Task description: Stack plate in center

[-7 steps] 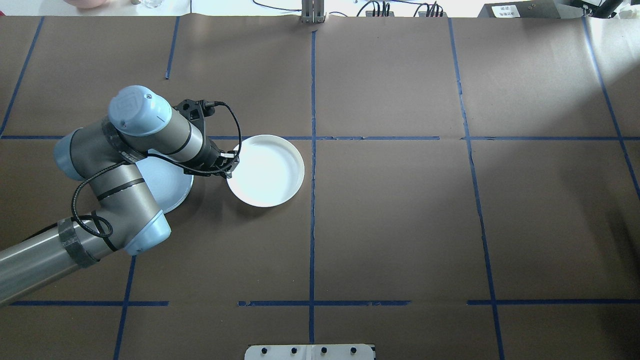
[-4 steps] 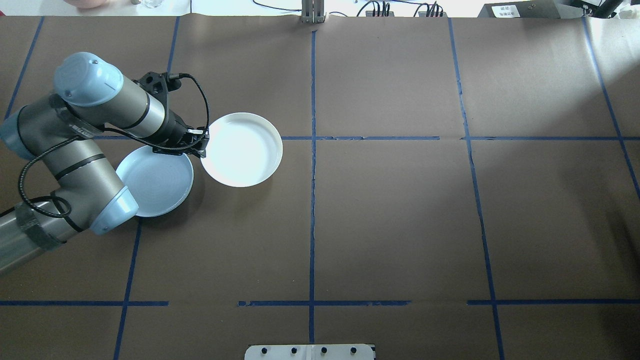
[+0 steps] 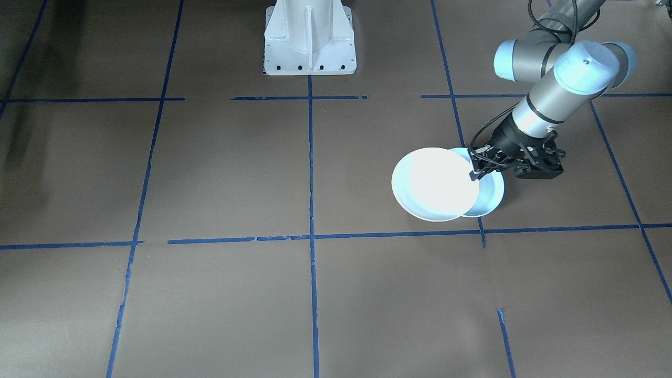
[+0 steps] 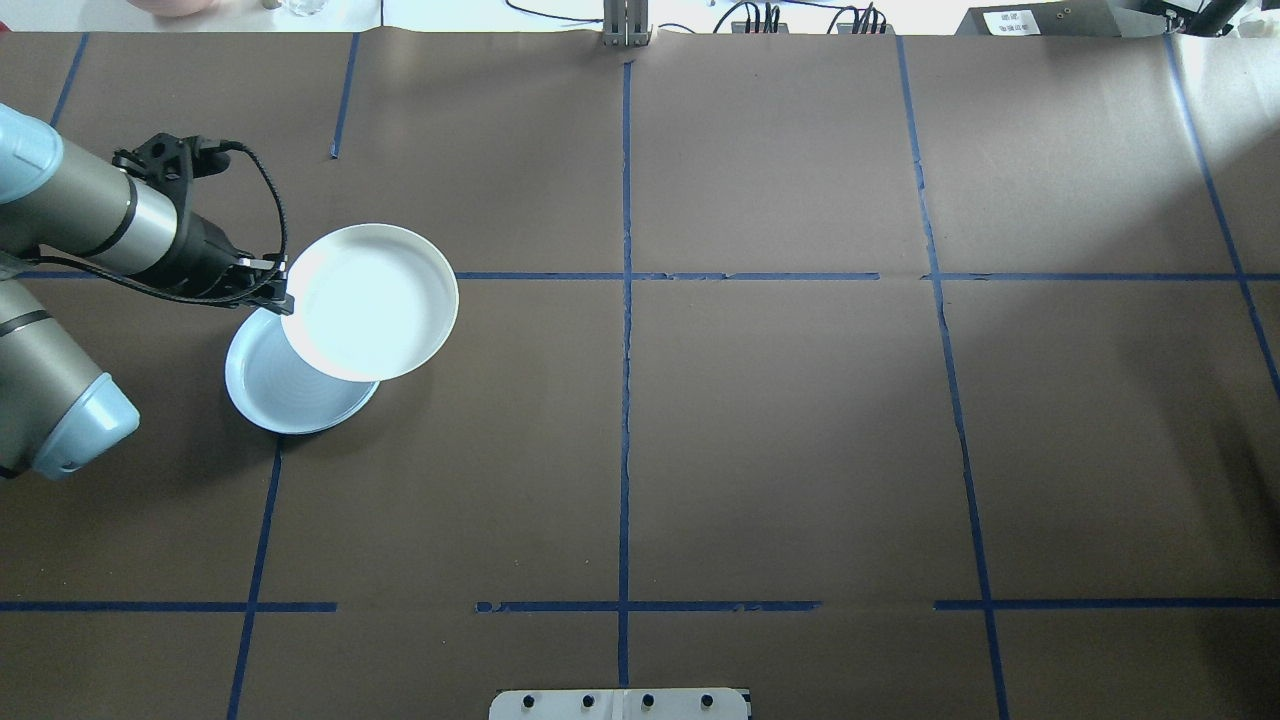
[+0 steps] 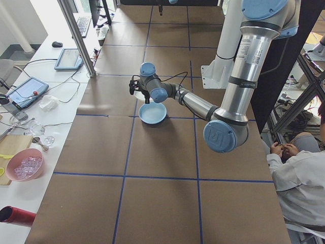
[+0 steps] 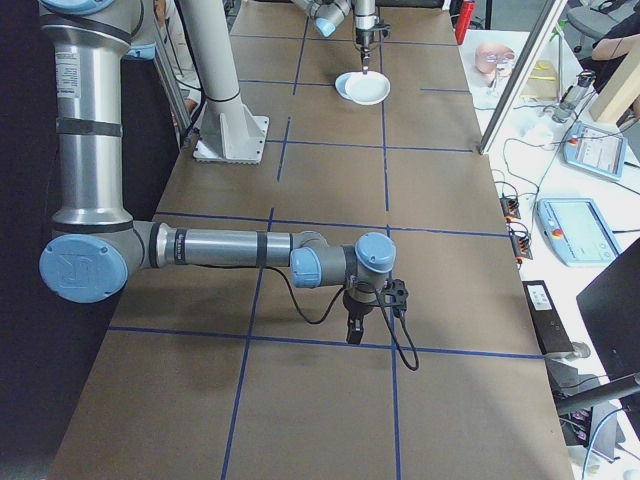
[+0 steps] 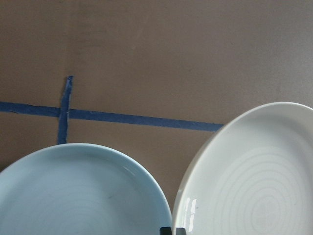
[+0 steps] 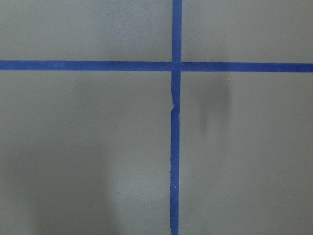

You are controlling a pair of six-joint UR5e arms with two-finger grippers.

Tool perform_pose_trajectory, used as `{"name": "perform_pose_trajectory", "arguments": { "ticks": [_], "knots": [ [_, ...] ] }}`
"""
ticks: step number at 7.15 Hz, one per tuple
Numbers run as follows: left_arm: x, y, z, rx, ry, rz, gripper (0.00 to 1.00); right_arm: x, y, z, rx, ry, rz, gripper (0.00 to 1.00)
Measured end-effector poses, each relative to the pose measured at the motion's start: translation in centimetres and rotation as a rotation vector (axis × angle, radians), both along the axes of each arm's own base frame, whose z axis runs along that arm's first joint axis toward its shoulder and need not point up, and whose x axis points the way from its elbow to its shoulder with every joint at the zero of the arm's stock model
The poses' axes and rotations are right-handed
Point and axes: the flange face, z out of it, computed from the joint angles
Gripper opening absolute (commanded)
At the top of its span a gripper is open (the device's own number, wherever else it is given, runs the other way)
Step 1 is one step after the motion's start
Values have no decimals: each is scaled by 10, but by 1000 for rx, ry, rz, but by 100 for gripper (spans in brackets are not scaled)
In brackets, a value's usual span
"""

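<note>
My left gripper (image 4: 283, 295) is shut on the near-left rim of a white plate (image 4: 370, 302). The plate hangs over the far-right part of a light blue plate (image 4: 285, 390) that lies on the table. From the front the white plate (image 3: 433, 184) covers most of the blue plate (image 3: 493, 197), with the left gripper (image 3: 475, 170) at its rim. In the left wrist view the blue plate (image 7: 73, 196) and the white plate (image 7: 254, 181) lie side by side. My right gripper (image 6: 355, 325) points down over bare table far from the plates; I cannot tell whether it is open or shut.
Blue tape lines (image 4: 625, 300) divide the brown table into squares. The robot's white base (image 3: 310, 37) stands at the table's edge. A side bench holds a pink bowl (image 5: 25, 165) and a tablet (image 5: 68, 58). A person (image 5: 299, 178) sits beside the table.
My left arm has carried the white plate leftward, from beside the blue plate to a spot overlapping it. The arm itself has swung left, uncovering the blue plate.
</note>
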Motion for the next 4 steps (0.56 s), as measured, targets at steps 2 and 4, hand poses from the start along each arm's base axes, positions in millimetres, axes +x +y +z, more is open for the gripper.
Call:
{"name": "perform_pose_trajectory", "arguments": {
  "ticks": [2,4],
  "knots": [
    [-21,14,33,10,-15,11,0,0,0,0,0,0,0,100],
    [-33,16,49,5,-23,1,0,0,0,0,0,0,0,100]
  ]
}}
